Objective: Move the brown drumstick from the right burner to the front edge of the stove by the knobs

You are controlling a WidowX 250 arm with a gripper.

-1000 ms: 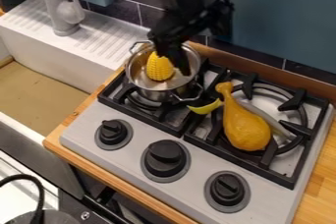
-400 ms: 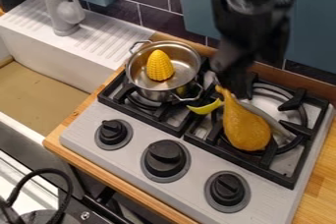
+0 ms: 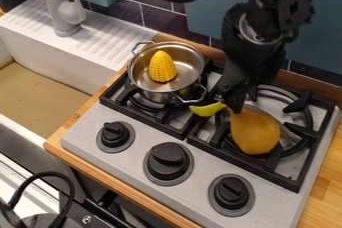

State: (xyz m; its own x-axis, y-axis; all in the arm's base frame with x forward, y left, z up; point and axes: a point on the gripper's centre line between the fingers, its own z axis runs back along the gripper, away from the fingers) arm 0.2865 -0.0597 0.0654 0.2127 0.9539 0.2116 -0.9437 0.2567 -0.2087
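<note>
The black gripper [image 3: 234,98] hangs over the right half of the stove, right at the narrow end of the orange-yellow drumstick [image 3: 255,132] and covering that end. The drumstick's thick part rests on the right burner grate, toward the front. Close to the gripper's left side is a small yellow-green curved piece [image 3: 207,109]. A yellow corn cob [image 3: 162,67] stands in the steel pot [image 3: 159,94] on the left burner. Part of a grey, slender object [image 3: 286,130] shows behind the drumstick.
Three black knobs, one of them the middle knob [image 3: 167,161], line the stove's front. A white sink [image 3: 73,67] with a grey faucet [image 3: 63,14] is at left. A tiled wall [image 3: 177,22] stands behind, and a black cable [image 3: 43,174] curves at lower left.
From above the pot, the gripper has moved right and then down onto the drumstick's narrow end. The drumstick's thick part has shifted slightly to the right.
</note>
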